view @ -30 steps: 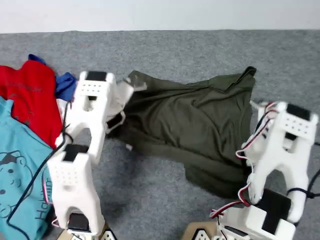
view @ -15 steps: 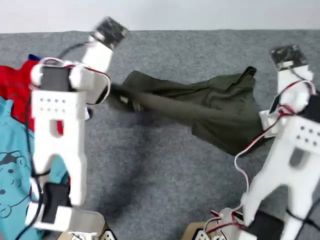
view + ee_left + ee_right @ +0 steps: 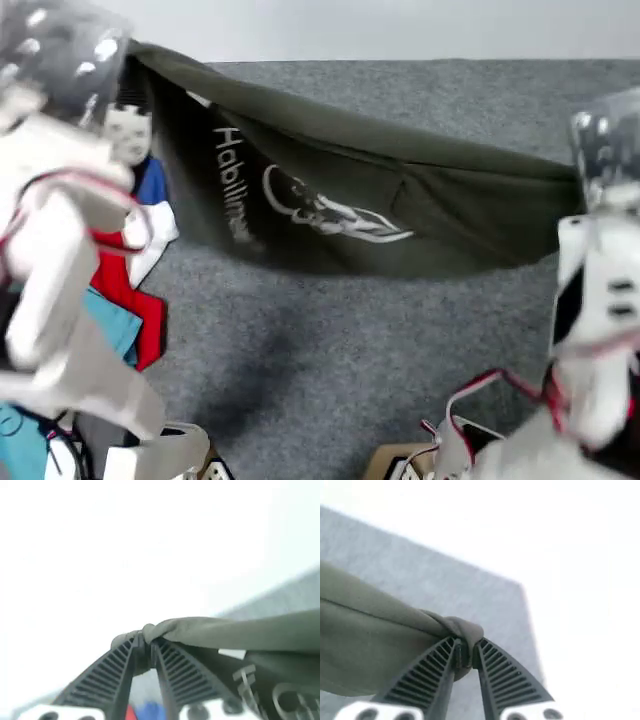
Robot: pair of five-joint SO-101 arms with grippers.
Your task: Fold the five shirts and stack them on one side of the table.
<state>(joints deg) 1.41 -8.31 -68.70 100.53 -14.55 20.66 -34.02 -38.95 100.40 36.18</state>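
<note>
High view: spans the grey table (image 3: 350, 380) with the olive shirt (image 3: 380, 215), lifted clear of the surface and stretched as a sagging band from the left arm (image 3: 50, 230) to the right arm (image 3: 600, 300). Looks like soft, light cloth that droops in the middle. Probably calls for a firm pinch at both corners with even tension, and would likely slump and crumple if either end slipped. Leaves a red shirt (image 3: 130, 300), a teal shirt (image 3: 115, 330) and a blue shirt (image 3: 150, 185) heaped at the table's left side, beneath the left arm.

Left wrist view: finds the left gripper (image 3: 145, 642) clamped tight on a bunched corner of the olive shirt, tilted upward toward pale wall.

Right wrist view: finds the right gripper (image 3: 465, 650) likewise closed on a wad of fabric at the other end, raised high over the table, with cloth trailing away below.
</note>
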